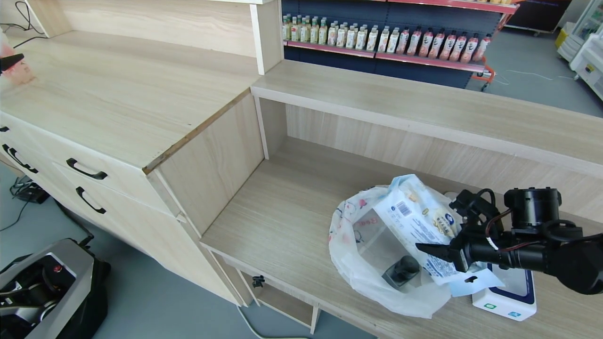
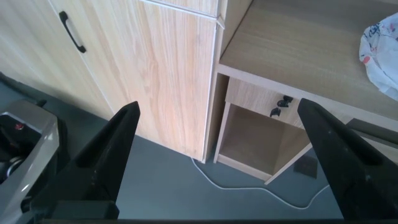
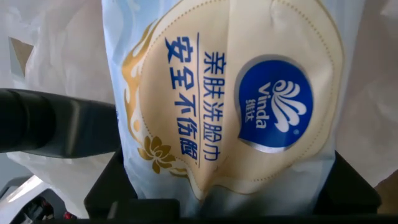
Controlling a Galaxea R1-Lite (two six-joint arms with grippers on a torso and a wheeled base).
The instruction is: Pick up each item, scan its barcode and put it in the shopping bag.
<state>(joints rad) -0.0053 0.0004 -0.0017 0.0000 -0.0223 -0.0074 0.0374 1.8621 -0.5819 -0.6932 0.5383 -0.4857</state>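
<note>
A pale blue and white packet [image 1: 414, 216] with a barcode on its upper face stands tilted in the mouth of the white shopping bag [image 1: 362, 268] on the low counter. My right gripper [image 1: 440, 254] is shut on the packet's lower end. In the right wrist view the packet [image 3: 236, 106] is pressed close, with a black finger [image 3: 56, 127] on each side of it. A dark object [image 1: 403, 272] lies inside the bag. The white and blue scanner [image 1: 511, 296] sits just right of the bag. My left gripper [image 2: 217, 162] hangs open over the floor beside the cabinet, holding nothing; the shopping bag [image 2: 379, 50] lies far from it.
A tall cabinet with drawers [image 1: 85, 174] stands left of the low counter [image 1: 282, 226]. A raised ledge [image 1: 424, 108] runs behind it, and shelves of bottles [image 1: 377, 37] stand farther back. A reddish item [image 1: 16, 70] rests on the cabinet top, far left.
</note>
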